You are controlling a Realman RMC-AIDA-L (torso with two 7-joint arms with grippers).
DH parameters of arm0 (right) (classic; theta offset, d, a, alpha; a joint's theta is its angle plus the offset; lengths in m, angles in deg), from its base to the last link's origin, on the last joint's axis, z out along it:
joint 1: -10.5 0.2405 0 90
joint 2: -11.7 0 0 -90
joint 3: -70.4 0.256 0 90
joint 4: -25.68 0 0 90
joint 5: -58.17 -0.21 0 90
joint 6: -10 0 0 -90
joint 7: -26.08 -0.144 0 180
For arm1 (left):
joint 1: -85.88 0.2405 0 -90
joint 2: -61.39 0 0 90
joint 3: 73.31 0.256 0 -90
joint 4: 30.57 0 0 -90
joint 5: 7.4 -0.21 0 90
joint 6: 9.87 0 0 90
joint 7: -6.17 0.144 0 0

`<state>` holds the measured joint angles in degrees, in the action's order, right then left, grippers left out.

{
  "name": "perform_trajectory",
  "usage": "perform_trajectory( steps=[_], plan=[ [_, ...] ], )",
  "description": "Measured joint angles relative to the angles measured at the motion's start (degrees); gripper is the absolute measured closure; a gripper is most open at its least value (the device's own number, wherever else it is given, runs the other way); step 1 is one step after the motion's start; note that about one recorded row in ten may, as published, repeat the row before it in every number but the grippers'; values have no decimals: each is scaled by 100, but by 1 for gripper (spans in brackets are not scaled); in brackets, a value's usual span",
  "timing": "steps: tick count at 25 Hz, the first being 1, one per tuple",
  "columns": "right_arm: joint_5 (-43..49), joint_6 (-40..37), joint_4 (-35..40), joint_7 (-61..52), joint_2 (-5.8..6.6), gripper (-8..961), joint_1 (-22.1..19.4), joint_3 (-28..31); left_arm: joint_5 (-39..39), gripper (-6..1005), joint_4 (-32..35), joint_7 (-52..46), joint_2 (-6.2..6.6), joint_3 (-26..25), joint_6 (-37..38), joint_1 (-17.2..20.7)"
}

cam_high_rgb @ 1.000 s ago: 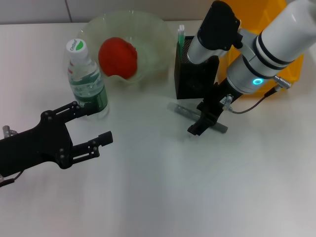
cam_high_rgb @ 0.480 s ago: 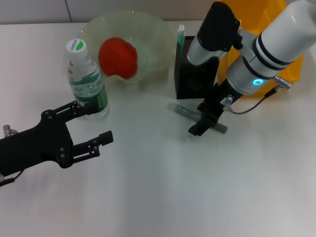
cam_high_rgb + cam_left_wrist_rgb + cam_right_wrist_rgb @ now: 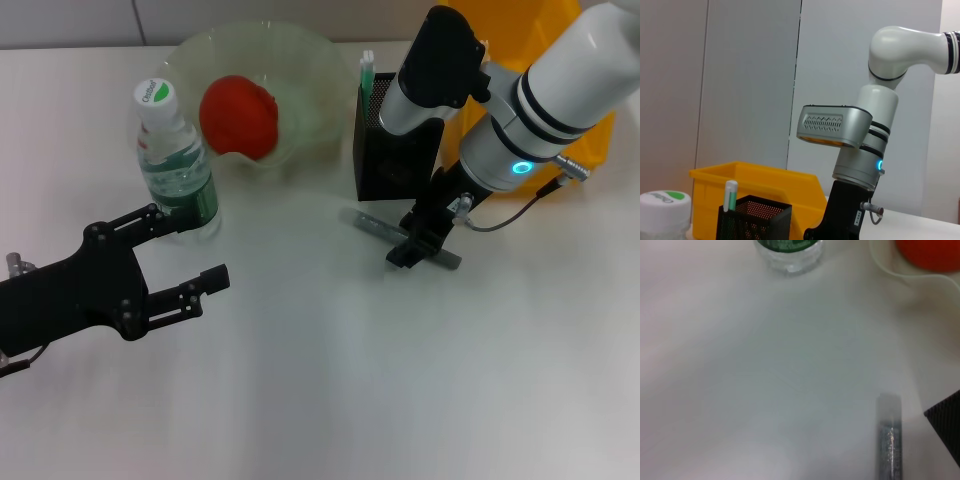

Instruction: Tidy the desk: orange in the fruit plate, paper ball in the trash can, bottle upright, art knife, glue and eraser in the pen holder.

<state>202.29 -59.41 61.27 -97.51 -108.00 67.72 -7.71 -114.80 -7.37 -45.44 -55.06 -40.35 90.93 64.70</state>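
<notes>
Red-orange orange (image 3: 238, 115), black mesh pen holder (image 3: 395, 155).

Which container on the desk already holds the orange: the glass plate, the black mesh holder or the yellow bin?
The clear fruit plate, behind the bottle, holds the orange. The pen holder shows only a green-capped stick.

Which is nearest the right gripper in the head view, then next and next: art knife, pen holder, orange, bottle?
From the right gripper, low over the desk:
1. Art knife, lying flat right under it.
2. Pen holder, just behind.
3. Orange, in the fruit plate, toward the left.
4. Bottle, upright, farthest left.
</notes>
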Motion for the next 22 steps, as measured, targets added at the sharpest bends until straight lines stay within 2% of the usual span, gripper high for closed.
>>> perform_trajectory(
  steps=[3,13,22],
  plan=[
    [14,0,0,-4,0,310,-1,-10,0,231,0,1,0,0,0,0],
    [103,6,-7,-101,1,790,2,-131,0,230,3,-9,0,0,2,0],
    [82,-48,68,-105,0,828,-32,-144,5,230,18,-26,0,0,10,0]
  ],
)
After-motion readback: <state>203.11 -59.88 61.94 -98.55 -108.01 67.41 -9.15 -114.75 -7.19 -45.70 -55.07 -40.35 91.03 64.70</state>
